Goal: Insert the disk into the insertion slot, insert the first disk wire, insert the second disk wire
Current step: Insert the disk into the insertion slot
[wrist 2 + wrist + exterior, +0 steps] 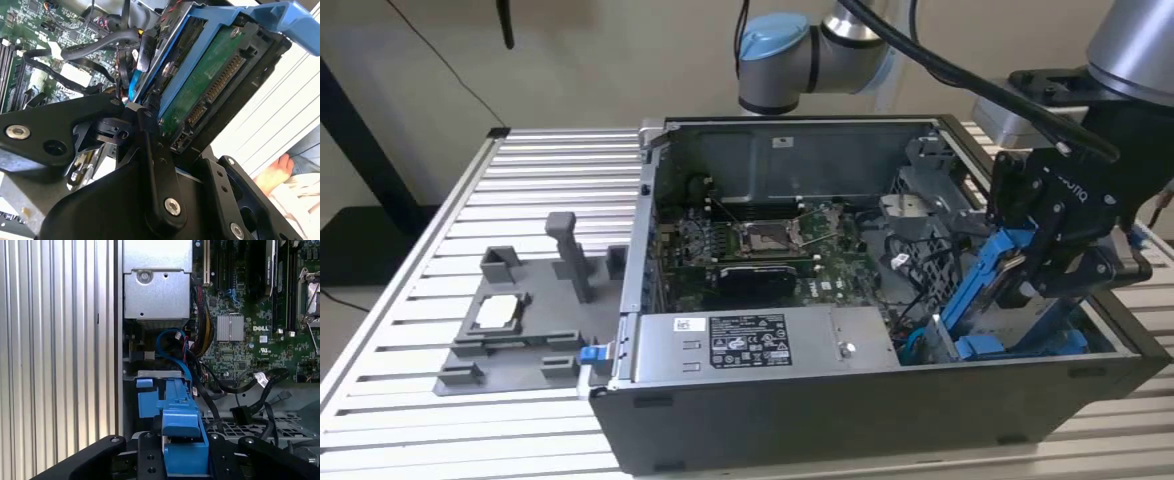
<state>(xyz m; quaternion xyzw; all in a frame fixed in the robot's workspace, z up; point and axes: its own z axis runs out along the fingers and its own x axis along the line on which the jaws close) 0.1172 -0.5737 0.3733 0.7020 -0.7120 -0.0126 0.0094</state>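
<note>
At the grey sheet-metal drive bay with blue fittings (1047, 345), your black gripper (1051, 272) clamps the tilted silver-grey hard drive in its blue plastic carrier (983, 285). It is likely stiff, heavy and fragile; hold its frame.

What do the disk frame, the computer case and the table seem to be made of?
Disk frame: bright blue, matte, moulded shape; probably plastic.
Case: dark grey thin panels with folded edges; likely painted sheet metal.
Table: pale silvery ribbed slats; probably aluminium.
</note>
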